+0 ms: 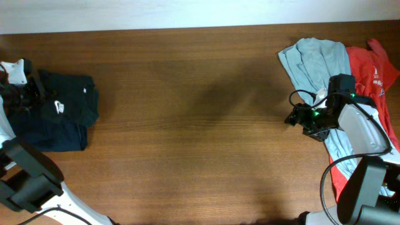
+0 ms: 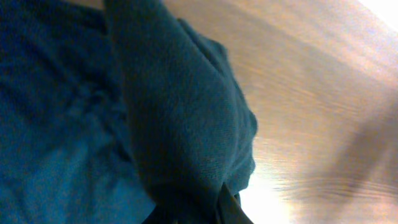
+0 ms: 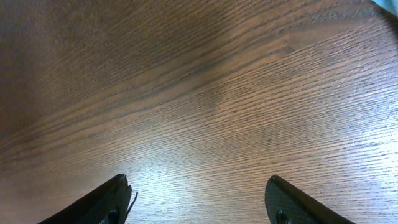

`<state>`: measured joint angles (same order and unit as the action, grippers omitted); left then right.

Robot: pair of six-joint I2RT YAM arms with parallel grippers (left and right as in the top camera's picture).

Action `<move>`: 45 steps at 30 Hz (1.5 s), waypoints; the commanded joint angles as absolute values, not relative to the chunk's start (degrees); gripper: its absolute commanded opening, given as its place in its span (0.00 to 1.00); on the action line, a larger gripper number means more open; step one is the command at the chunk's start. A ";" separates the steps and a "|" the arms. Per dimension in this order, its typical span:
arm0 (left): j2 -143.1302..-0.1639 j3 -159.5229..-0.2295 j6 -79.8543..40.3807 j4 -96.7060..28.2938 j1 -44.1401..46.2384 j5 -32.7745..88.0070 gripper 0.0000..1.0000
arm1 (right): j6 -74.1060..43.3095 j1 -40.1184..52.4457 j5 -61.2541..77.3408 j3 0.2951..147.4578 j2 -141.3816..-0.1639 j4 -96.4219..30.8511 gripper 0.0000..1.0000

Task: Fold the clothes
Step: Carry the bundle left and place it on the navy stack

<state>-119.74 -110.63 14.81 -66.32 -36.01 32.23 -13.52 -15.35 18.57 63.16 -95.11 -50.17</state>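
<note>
Well, dark garment [image 1: 59, 122]: lies in a rough rectangle at the left end of the table [image 1: 187, 125], with a small white logo [image 1: 60, 106] facing up.
Left gripper [image 2: 229, 210]: sits at the dark garment's left edge; its wrist view is a little over half dark cloth, and a thick fold runs up from the fingertips.
Left fingers: drawn together, pinching that fold of the dark garment.
Left arm [image 1: 28, 172]: comes in from the lower left corner, and its wrist parts hide the garment's left edge from overhead.
Pale blue-grey garment [image 1: 315, 59]: crumpled at the far right end, touching the red garment [image 1: 369, 72] beside it.
Right arm [image 1: 359, 128]: lies across both of these, hiding their middle; red cloth shows again below it.
Right gripper [image 3: 199, 186]: points left, just off the pale garment's edge, over bare wood.
Right fingers [image 3: 102, 202]: spread wide apart, with nothing between them.
Cable [image 1: 300, 94]: a thin black loop stands up by the right wrist.
Between the piles: well apart, with only wood grain between them.
</note>
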 commanded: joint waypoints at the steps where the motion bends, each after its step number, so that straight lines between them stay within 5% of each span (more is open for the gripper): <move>1: -116.51 -114.61 15.86 -67.55 -35.20 39.94 0.00 | -13.58 -15.40 19.09 63.37 -94.98 -50.41 0.74; 14: -110.72 -118.17 15.90 -70.00 -34.20 29.80 0.00 | -13.58 -15.40 19.09 63.37 -94.98 -50.57 0.74; 30: -122.23 -118.17 15.90 -68.60 -38.11 20.93 0.01 | -13.61 -15.40 19.09 63.37 -94.98 -50.81 0.74; 33: -123.07 -118.17 15.88 -67.81 -40.05 20.93 0.07 | -13.61 -15.40 19.09 63.37 -94.98 -50.81 0.74; 41: -123.04 -118.19 12.53 -67.79 -45.60 20.10 0.44 | -13.61 -15.40 19.09 63.37 -94.98 -50.81 0.74; 45: -122.74 -118.30 10.74 -69.54 -47.40 22.24 0.45 | -13.61 -15.40 19.09 63.37 -94.98 -50.78 0.74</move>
<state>-123.09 -117.64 12.93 -68.49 -45.95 20.53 -13.50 -15.35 18.57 63.16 -95.11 -50.76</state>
